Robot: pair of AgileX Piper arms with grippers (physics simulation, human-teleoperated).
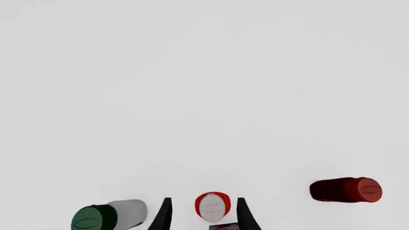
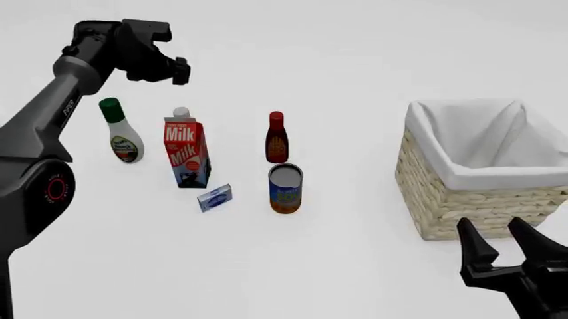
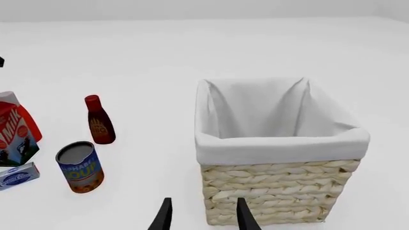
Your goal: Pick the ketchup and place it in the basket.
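The ketchup (image 1: 212, 207) shows from above as a red-orange bottle with a white cap, far below my left gripper (image 1: 204, 199) and lined up between its spread fingers. In the front view only the ketchup's white cap (image 2: 181, 111) peeks out behind the milk carton. My left gripper (image 2: 177, 70) hangs open high above the bottles, holding nothing. The straw-coloured basket (image 2: 479, 199) with its white lining stands at the right, also in the right wrist view (image 3: 281, 191). My right gripper (image 2: 497, 234) is open and empty, low in front of the basket (image 3: 204, 201).
A milk carton (image 2: 185, 153) stands directly in front of the ketchup. A white bottle with a green cap (image 2: 120, 136) is to its left, a dark bottle with a red cap (image 2: 276, 138) to its right. A blue can (image 2: 285, 188) and a small blue-white box (image 2: 215, 197) sit nearer.
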